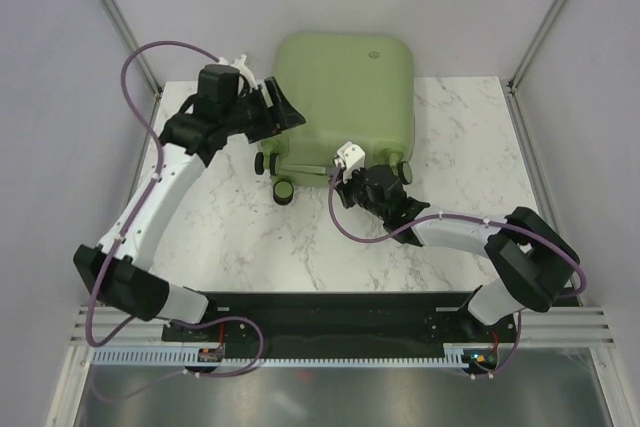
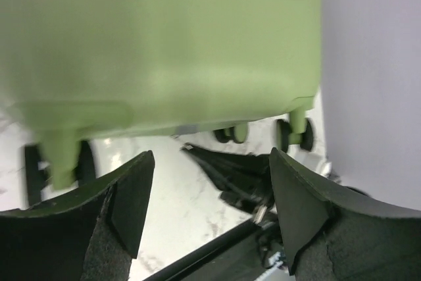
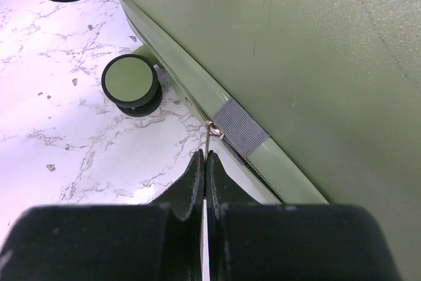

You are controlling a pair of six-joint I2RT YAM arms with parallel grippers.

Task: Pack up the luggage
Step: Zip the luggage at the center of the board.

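The luggage (image 1: 345, 97) lies flat with its lid down at the far edge of the table (image 1: 250, 237), about midway along it. Its far end appears to reach past the marble, and its wheels face the near edge. On the wheel-side rim, just beside a grey fabric tab (image 3: 241, 128), sits the small metal zipper pull (image 3: 212, 131). The right gripper (image 3: 205, 157) has its fingers pressed together on that pull, with one wheel (image 3: 130, 82) near on the marble to its left.

The left gripper (image 2: 210, 162) hovers at the case's left side with its fingers spread wide, holding nothing and not touching the shell.

The main risk is probably the pinch itself. The pull is thin and slick, and only the fingertips hold it, so a tug off the line of the zip track could make it slide out or twist. A second risk is that the whole case shifts. Nothing braces it, so a drag along the zip could skid the smooth shell over the marble rather than move the slider. Any push toward the far edge would carry more of it past the marble. The slider could also snag at the grey tab if it is pulled at an angle. The wheel close by leaves little room for the right arm's fingers to travel that way.
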